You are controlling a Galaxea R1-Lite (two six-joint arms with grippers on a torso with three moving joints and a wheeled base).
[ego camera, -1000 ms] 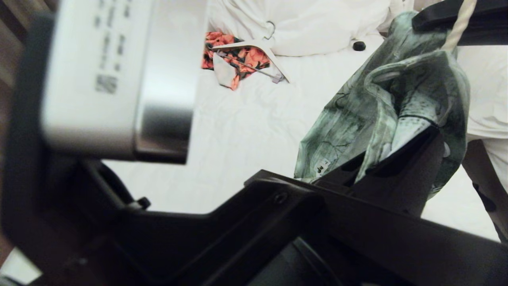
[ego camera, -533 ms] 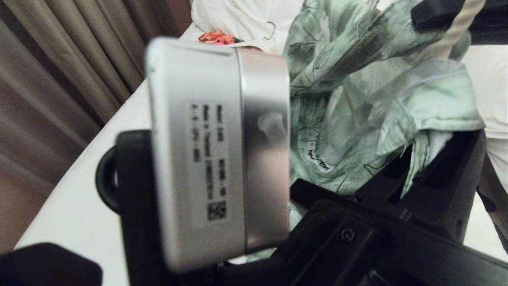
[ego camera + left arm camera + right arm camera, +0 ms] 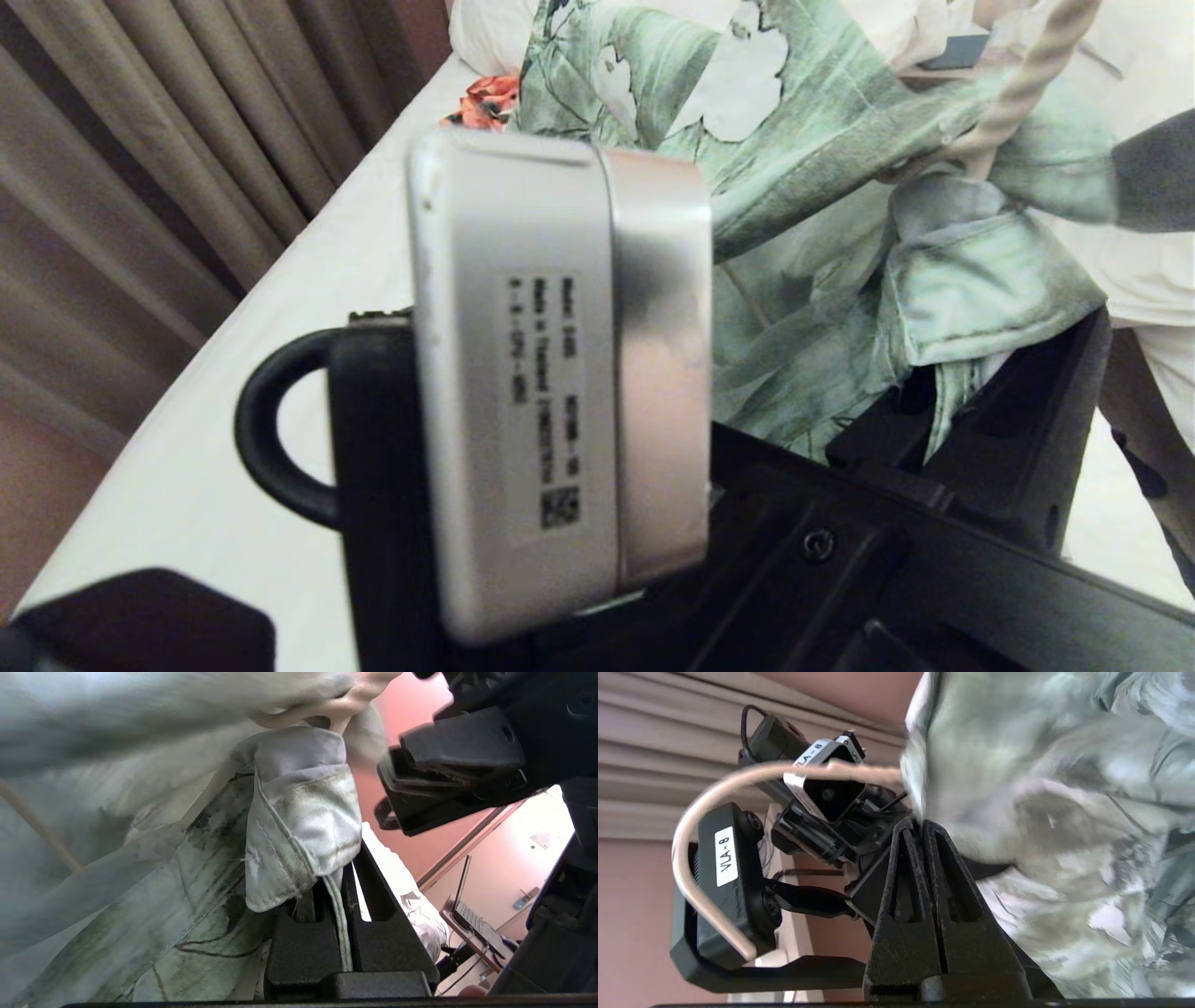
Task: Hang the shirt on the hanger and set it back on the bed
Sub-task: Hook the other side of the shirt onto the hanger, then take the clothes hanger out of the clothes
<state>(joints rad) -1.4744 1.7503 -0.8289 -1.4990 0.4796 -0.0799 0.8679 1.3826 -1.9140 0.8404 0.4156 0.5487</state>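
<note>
The green and white floral shirt (image 3: 794, 187) hangs bunched in the air over the white bed (image 3: 280, 373). My left gripper (image 3: 943, 411) is below it, shut on the shirt's collar, and cloth runs down between its fingers (image 3: 348, 858). The cream hanger (image 3: 1027, 84) slants down into the cloth, and its hook (image 3: 691, 826) curls free beside the collar. My right gripper (image 3: 1153, 168) is shut at the shirt's edge (image 3: 920, 823), just under the hanger's neck. Cloth covers the hanger's arm there.
My left wrist's silver camera housing (image 3: 560, 373) blocks the middle of the head view. An orange-red garment (image 3: 485, 98) lies near the pillows (image 3: 485, 28). Brown curtains (image 3: 140, 187) hang along the bed's left side. A laptop (image 3: 472, 910) sits on a side table.
The left wrist has swung from the left to the middle of the head view. The shirt has risen and spread upward. The right gripper has moved from the top corner to the right edge.
</note>
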